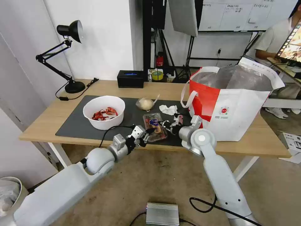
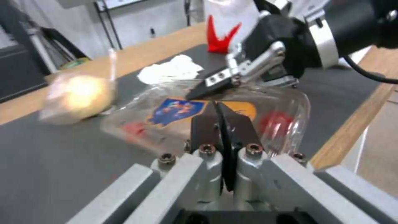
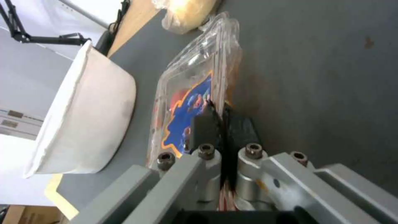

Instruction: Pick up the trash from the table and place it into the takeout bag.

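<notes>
The takeout bag (image 1: 233, 103) stands at the worktop's (image 1: 47, 122) right. On the mat, the clamshell (image 1: 154, 125) is pinched at its edge by the right end effector, with the left end effector (image 1: 147, 131) empty above it, both closed.

We see a plain white wall (image 1: 103, 37) behind the desk, with a black desk lamp (image 1: 64, 53) standing at its back left corner and a black rectangular box (image 1: 130, 78) just beside the wall. Further back stand dark tripod legs (image 1: 164, 47) and a whiteboard (image 1: 235, 14). Below, the floor (image 1: 163, 182) is brownish carpet, where a small silver metal box (image 1: 162, 213) lies with cables.
</notes>
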Motion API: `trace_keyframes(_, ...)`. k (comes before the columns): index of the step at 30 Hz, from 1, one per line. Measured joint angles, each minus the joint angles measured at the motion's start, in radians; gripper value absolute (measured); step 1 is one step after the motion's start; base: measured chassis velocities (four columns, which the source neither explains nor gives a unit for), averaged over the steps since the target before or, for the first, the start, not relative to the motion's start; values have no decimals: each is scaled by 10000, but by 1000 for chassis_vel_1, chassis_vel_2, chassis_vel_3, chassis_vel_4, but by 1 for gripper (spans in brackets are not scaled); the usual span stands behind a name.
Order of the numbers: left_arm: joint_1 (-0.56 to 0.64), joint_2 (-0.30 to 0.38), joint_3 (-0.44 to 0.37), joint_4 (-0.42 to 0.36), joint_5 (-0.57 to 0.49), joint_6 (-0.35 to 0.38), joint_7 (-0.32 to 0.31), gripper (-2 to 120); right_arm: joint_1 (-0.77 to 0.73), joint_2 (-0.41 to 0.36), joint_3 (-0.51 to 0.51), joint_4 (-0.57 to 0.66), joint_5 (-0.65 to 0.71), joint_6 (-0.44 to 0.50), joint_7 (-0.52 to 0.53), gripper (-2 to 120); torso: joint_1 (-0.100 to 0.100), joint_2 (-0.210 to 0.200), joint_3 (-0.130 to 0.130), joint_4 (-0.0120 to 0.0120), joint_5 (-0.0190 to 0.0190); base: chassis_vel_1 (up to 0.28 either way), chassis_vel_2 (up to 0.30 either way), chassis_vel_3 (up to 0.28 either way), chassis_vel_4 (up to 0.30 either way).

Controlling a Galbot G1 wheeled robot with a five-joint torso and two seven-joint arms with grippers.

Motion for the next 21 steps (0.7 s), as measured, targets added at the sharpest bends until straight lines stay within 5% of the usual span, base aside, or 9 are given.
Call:
trace_keyframes(11,2708,19,-2831,-1272,-14,-217,-42,36,-150,-4,145,146,8,11,-138,0,0,0,-1,0,-1,0,0,0,0)
trace_keyframes(16,4650,-662,-4233,-1945,275,-457,-82,62,-161,-20,257,366,5,45,-268,0,0,1,-1,1,-1,0,0,0,0)
trace_keyframes(21,5670,-1134,-4781,-2142,657,-670,26,76,-123,-59,304,542,-7,76,-305,0,-1,1,-1,1,0,0,0,0,0)
